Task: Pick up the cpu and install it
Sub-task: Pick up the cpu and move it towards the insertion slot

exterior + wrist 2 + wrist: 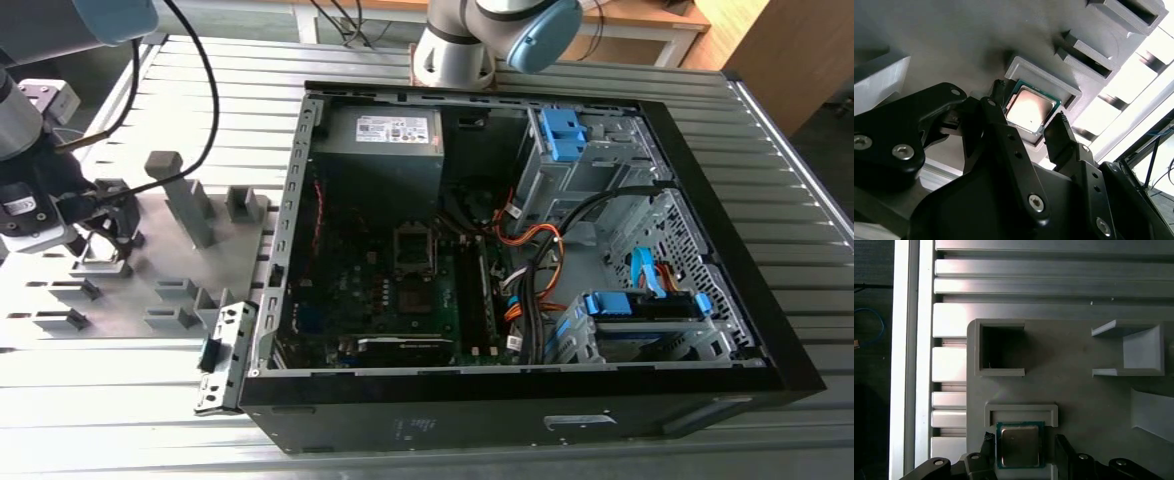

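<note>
1. The step in hand looks like the pick-up. The cpu [1020, 445] lies flat in its grey holder [1021, 409] on a tray [1079, 390]. The tray sits on the counter [134, 420] beside the computer case [534, 425], on the exterior view's left of the case.
2. The end effector [1028, 111] hovers right over the chip with its fingers [1058, 129] apart, one on each side, clamped on nothing.
3. Closing well probably calls for fingers square to two opposite edges and low enough to catch such a thin chip.
4. Nothing is carried toward the case yet.
</note>
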